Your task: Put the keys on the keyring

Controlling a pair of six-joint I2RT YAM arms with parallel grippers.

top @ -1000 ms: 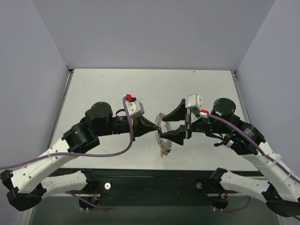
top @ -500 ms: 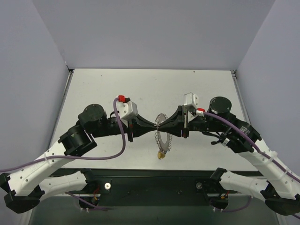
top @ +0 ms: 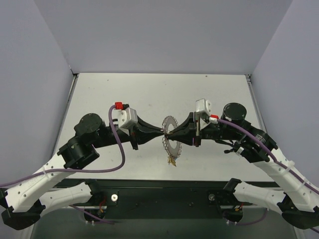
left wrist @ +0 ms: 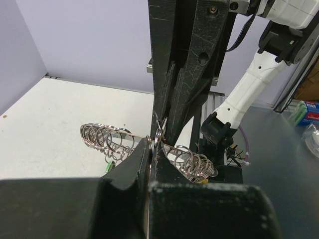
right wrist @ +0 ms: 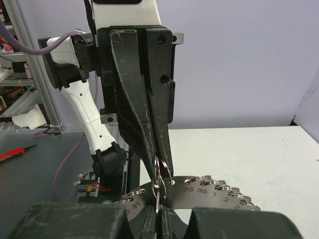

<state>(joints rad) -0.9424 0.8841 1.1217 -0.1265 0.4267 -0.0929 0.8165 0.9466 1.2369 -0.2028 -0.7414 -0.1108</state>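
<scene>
The keyring (top: 177, 148) hangs above the table centre between my two grippers: a flat silvery ring stamped with numbers (right wrist: 219, 191) and lined with small wire loops (left wrist: 102, 137). My left gripper (top: 163, 133) is shut on its rim from the left, its jaws pinching a loop (left wrist: 150, 152). From the right, my right gripper (top: 172, 132) is shut on the same stretch, thin metal between its jaws (right wrist: 158, 206). A few keys (top: 173, 160) dangle below the ring, one yellow. A green key head (left wrist: 109, 168) peeks out under the loops.
Below the ring lies the white table (top: 114, 94), with lilac walls on three sides. Both arms meet tip to tip over its middle. A dark ledge (top: 159, 194) with the arm bases runs along the near edge.
The right gripper, open around the ring a second ago, has shut on it. The left arm's wrist has drawn back leftward, and the ring now faces the top camera more.
</scene>
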